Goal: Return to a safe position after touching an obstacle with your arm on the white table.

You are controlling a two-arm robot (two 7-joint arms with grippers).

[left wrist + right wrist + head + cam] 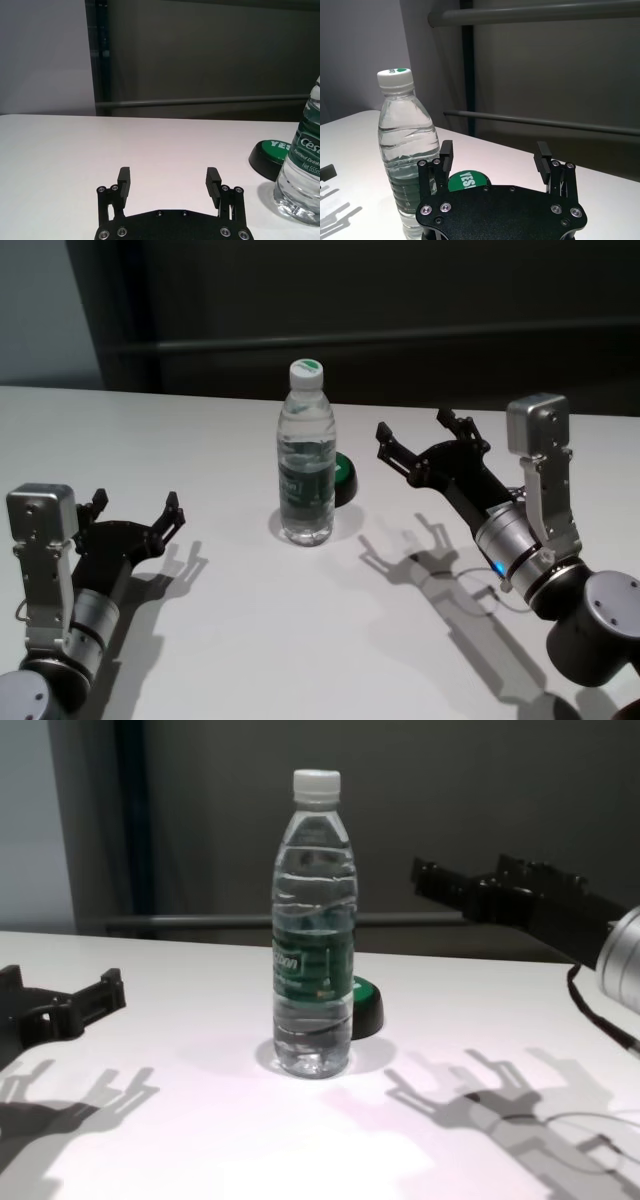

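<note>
Obstacle (306,460): tall clear ribbed plastic

The white counter (250,640) is broad, smooth and plain, running back to a dark wall. A tall clear water bottle (306,455) with a white cap and a dark green label band stands upright near its middle. Just behind the bottle, on its right, a low black puck with a green top (344,478) lies flat.
</note>
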